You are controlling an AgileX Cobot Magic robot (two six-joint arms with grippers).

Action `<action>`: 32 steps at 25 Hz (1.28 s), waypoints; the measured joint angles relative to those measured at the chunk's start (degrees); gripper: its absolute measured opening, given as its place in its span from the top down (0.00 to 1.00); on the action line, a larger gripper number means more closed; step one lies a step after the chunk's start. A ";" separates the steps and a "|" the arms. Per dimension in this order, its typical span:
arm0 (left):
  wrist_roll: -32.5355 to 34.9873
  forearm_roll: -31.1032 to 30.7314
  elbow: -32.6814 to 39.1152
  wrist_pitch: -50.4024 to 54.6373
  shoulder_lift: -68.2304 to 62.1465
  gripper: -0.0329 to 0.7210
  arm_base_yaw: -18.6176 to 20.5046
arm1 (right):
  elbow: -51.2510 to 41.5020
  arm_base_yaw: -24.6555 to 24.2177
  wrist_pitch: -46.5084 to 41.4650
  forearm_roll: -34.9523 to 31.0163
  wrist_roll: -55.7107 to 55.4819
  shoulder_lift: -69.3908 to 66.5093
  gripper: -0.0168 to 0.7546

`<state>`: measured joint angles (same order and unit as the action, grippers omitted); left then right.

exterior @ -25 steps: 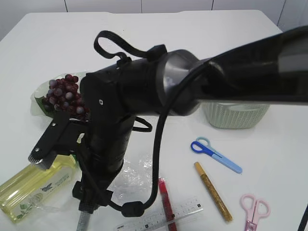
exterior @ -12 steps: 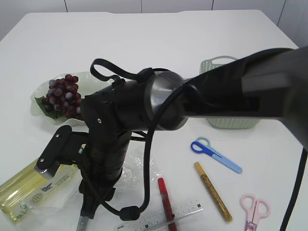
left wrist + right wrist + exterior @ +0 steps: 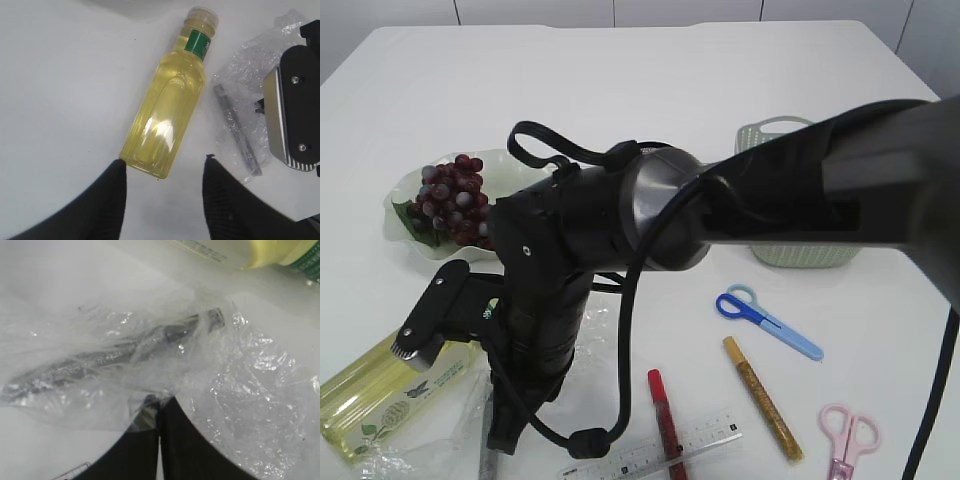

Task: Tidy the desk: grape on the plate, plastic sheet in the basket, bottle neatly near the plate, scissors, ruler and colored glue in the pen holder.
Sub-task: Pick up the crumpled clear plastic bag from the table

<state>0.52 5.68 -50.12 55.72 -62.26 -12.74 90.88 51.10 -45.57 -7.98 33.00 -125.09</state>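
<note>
White tabletop (image 3: 650, 80) filled the scene, with purple grapes (image 3: 452, 200) already on the scalloped pale plate (image 3: 400, 228) and a mint plastic basket (image 3: 798, 250) behind the right arm. The step in hand looked like gathering the crumpled clear plastic sheet (image 3: 210, 390), which lay beside the yellow drink bottle (image 3: 167, 107) with a grey glitter pen (image 3: 237, 131) resting under its folds. To do it well, the lift should be slow and straight up, so the sheet slides off the pen and does not drag the bottle. The right gripper (image 3: 158, 412) was pinched fully closed on a fold of the sheet. The left gripper (image 3: 162, 185) hung about half open above the bottle's base, holding nothing. Blue scissors (image 3: 767, 322), a clear ruler (image 3: 655, 455) and a red glue pen (image 3: 665, 415) lay untouched.
</note>
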 joint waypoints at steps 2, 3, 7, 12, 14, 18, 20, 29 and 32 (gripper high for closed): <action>0.00 -0.12 0.00 0.00 0.00 0.48 0.00 | 0.13 0.00 -0.11 0.00 0.00 0.00 1.00; 0.00 -0.12 0.00 0.00 0.00 0.48 0.00 | 0.41 0.00 -0.27 0.00 0.00 0.00 1.00; 0.00 -0.22 0.00 0.00 0.00 0.48 0.00 | 0.64 0.00 -0.36 0.13 -0.78 0.00 1.00; 0.00 -0.34 0.00 0.00 0.00 0.48 0.00 | 0.64 0.00 -2.86 3.14 -2.08 2.52 1.00; 0.00 -0.34 0.00 0.00 0.00 0.48 0.00 | 0.74 0.00 -5.04 5.10 -3.47 3.96 1.00; 0.00 -0.34 0.00 0.00 0.00 0.48 0.00 | 0.74 -0.74 -8.67 7.98 -6.26 6.94 1.00; 0.00 -0.34 0.00 0.00 0.00 0.48 0.00 | 0.74 -1.53 -9.85 7.98 -7.37 8.68 1.00; 0.00 -0.34 0.00 0.00 0.00 0.48 0.00 | 0.74 -13.57 -11.25 7.39 -8.79 16.53 1.00; 0.00 -0.34 0.00 0.00 0.00 0.48 0.00 | 0.74 -20.20 -10.67 5.49 -8.90 18.53 1.00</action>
<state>0.52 5.34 -50.12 55.72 -62.26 -12.74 91.62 30.91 -56.24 -2.49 24.10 -106.56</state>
